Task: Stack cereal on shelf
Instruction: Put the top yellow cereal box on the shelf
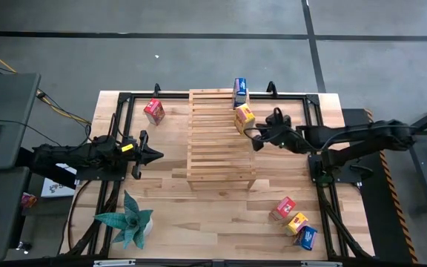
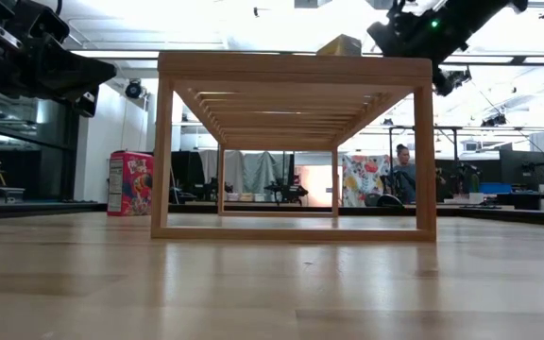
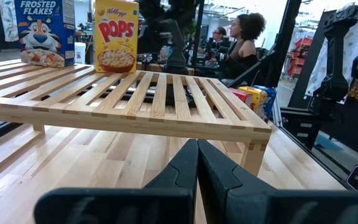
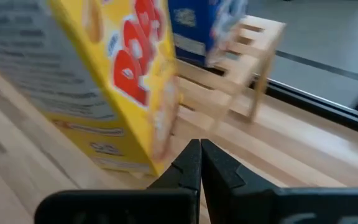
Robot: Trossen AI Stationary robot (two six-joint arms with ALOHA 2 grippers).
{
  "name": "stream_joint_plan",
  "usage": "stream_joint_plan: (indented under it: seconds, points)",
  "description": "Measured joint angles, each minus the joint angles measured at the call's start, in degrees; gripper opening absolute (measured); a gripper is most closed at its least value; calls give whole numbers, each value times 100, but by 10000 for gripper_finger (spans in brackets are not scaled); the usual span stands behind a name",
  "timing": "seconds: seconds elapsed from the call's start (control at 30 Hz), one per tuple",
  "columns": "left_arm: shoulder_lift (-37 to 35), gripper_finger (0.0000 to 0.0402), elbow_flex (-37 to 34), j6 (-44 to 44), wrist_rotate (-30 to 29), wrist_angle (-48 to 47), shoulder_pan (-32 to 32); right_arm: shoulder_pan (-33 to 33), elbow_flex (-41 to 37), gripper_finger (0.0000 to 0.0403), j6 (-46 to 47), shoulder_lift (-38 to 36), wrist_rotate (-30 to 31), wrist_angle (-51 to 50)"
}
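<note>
The light-wood slatted shelf [image 1: 221, 137] stands mid-table. A blue cereal box [image 1: 239, 93] and a yellow one [image 1: 244, 119] stand upright on its far right part; both also show in the left wrist view, blue [image 3: 45, 31] and yellow [image 3: 115, 36]. A red box [image 1: 154, 111] stands on the table left of the shelf. A red [image 1: 282, 208], a yellow [image 1: 296, 222] and a blue box [image 1: 307, 237] lie at the near right. My right gripper [image 4: 199, 149] is shut, right beside the yellow box [image 4: 117, 81]. My left gripper [image 3: 197, 152] is shut and empty, left of the shelf. My right gripper's shut fingertips stand close by the yellow box's lower corner [image 4: 163, 163], slanting down from the table's right side. I cannot tell whether they touch it. The box stands with its bottom on the shelf slats.
A teal plant [image 1: 128, 221] stands at the near left. A black frame [image 1: 128, 96] runs around the tabletop. A person [image 3: 244, 37] sits in the room beyond the table. Bare wood lies in front of the shelf [image 1: 213, 222].
</note>
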Motion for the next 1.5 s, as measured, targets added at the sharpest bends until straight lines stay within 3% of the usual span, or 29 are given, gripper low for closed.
stream_joint_plan:
  seconds: [0.83,1.17,1.5]
  points:
    - [0,0,0,0,0,0,-2,-144,-23,0,235,-4,-1181,359]
    - [0,0,0,0,0,0,-2,-106,-19,0,328,-4,-1373,359]
    - [0,0,0,-1,0,0,-1,-80,-19,0,59,-314,-1154,-82]
